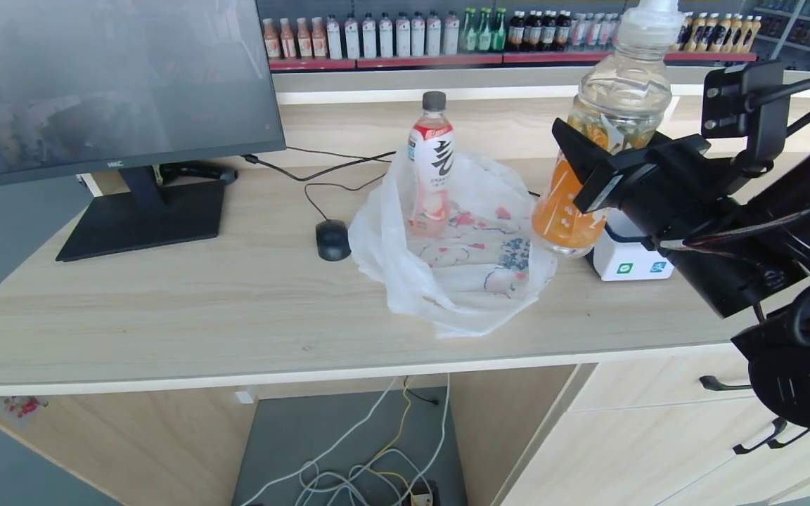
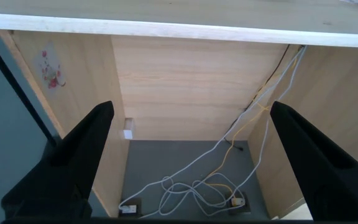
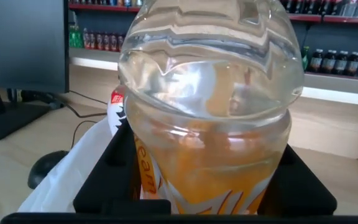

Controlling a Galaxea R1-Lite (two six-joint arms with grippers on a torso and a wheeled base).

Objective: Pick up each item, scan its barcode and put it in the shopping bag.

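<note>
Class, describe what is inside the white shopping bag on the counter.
A pink drink bottle stands upright inside the shopping bag. Its base is veiled by plastic; anything lying lower is hidden.

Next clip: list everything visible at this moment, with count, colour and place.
counter: 1, light wood, across the scene
monitor: 1, black, counter's left
mouse: 1, black, left of bag
shopping bag: 1, white, mid-counter
pink drink bottle: 1, upright in bag
orange drink bottle: 1, held right of bag
small box: 1, white, under held bottle
shelf bottles: many, mixed, back shelf
cables: several, white and yellow, under counter
right gripper: black, gripping orange drink bottle
left gripper: black, open, in front of counter
</note>
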